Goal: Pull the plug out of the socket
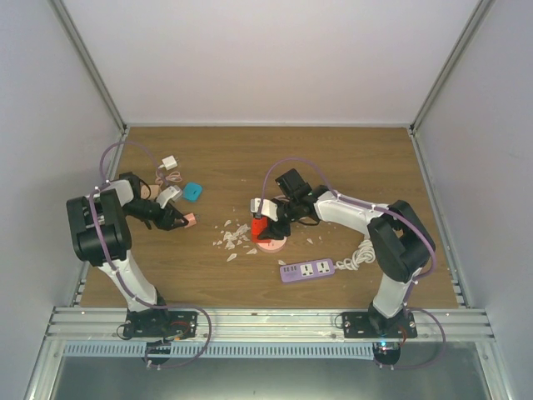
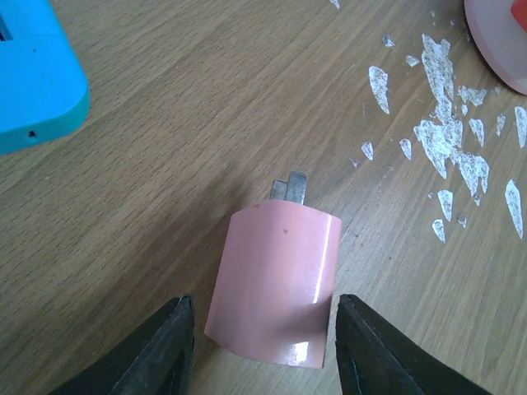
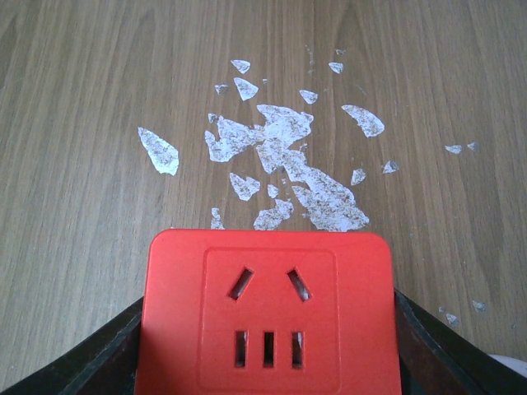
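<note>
The red socket is clamped in the right pincer as an anchor; the pink plug, already out, lies released between the parted left pincer fingers.

White flakes, purple power strip, blue block.

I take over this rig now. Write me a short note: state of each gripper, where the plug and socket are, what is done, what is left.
Left gripper: open, fingers on either side of the pink plug, which lies on the table, prongs free.
Right gripper: shut on the red socket, holes empty.
Done: plug is out of the socket.
Left: probably only to draw the left arm back and put the socket down.
</note>
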You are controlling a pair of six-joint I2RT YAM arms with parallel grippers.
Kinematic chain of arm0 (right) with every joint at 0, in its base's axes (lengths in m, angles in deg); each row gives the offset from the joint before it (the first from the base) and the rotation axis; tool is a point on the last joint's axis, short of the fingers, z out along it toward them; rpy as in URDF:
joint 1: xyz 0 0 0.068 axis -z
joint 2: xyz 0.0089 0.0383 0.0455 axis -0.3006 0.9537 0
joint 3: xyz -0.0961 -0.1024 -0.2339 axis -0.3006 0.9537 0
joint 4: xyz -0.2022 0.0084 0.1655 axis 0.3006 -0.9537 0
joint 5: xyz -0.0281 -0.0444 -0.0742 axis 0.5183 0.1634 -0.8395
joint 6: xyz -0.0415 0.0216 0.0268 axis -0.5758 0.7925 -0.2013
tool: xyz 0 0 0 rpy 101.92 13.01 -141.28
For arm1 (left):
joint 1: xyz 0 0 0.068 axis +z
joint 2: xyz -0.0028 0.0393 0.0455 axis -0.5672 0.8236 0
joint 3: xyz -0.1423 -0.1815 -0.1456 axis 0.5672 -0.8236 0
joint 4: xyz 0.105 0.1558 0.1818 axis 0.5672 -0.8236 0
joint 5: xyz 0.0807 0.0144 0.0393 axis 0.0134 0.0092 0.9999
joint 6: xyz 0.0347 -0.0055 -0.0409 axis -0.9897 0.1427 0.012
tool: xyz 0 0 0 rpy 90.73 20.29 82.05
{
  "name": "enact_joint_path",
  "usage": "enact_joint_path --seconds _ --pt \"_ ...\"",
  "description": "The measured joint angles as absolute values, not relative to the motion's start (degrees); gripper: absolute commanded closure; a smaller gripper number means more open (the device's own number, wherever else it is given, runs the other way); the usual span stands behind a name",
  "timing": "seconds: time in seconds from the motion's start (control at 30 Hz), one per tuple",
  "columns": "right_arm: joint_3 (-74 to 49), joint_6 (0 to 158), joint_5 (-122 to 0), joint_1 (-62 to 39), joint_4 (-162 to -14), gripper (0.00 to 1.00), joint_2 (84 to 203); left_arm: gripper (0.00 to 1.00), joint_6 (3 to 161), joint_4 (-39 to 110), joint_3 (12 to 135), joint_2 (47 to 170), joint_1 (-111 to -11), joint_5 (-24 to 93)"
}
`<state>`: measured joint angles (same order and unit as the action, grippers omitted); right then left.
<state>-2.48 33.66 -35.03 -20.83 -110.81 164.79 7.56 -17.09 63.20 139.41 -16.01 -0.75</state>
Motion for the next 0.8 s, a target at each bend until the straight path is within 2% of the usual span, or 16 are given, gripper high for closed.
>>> enact_joint_path --seconds 0.3,0.6,0.7,0.8 --pt "-2.5 33.6 -34.9 -20.8 -111.0 0.70 164.8 0.61 13.7 -12.6 63.2 137.6 -16.0 -0.1" --pt "-2.6 33.6 -34.9 -20.7 -111.2 0.68 164.8 0.60 18.1 -9.4 63.5 136.9 -16.0 1.3" --pt "-2.6 33.6 -34.9 -20.7 -111.2 0.64 164.8 0.58 19.0 -8.3 63.6 136.9 -16.0 2.0" --pt "-2.6 33.6 -34.9 -20.7 -111.2 0.49 164.8 0.51 19.4 -7.5 63.6 136.7 -16.0 2.4"
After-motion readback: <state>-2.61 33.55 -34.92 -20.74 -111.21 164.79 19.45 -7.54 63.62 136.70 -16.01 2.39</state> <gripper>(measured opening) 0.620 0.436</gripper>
